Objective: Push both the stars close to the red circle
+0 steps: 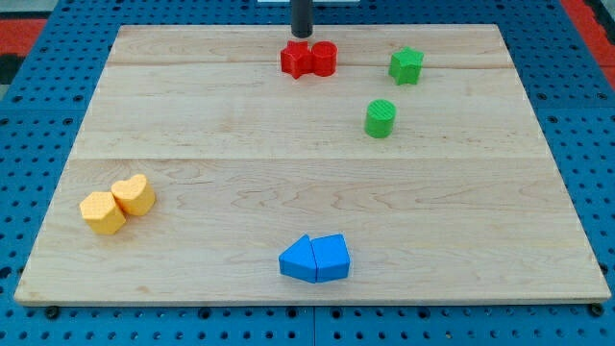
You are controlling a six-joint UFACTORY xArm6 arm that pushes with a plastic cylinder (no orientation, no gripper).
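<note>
Counting the blocks gives eight on the wooden counter (pixel 192 115): two red, two green, two yellow, one blue pair counted as two would make eight, so eight in all; the red star (pixel 299 59) and the red circle (pixel 324 59) sit touching near the view's top centre, star on the left; the green star (pixel 406 65) lies to the view's right of them, near but apart; the green cylinder (pixel 381 118) stands just below that star; the yellow hexagon (pixel 103 212) and yellow heart (pixel 134 194) touch at the view's lower left; two blue blocks (pixel 315 259), angular in shape, press together at the bottom centre; my tip (pixel 302 36) rests just above the red star, at or nearly touching its top edge; no pincer exists on this rod, so nothing is grasped; no containers appear; the counter lies on a blue pegboard (pixel 48 115), with a red patch (pixel 29 29) at the top left.
</note>
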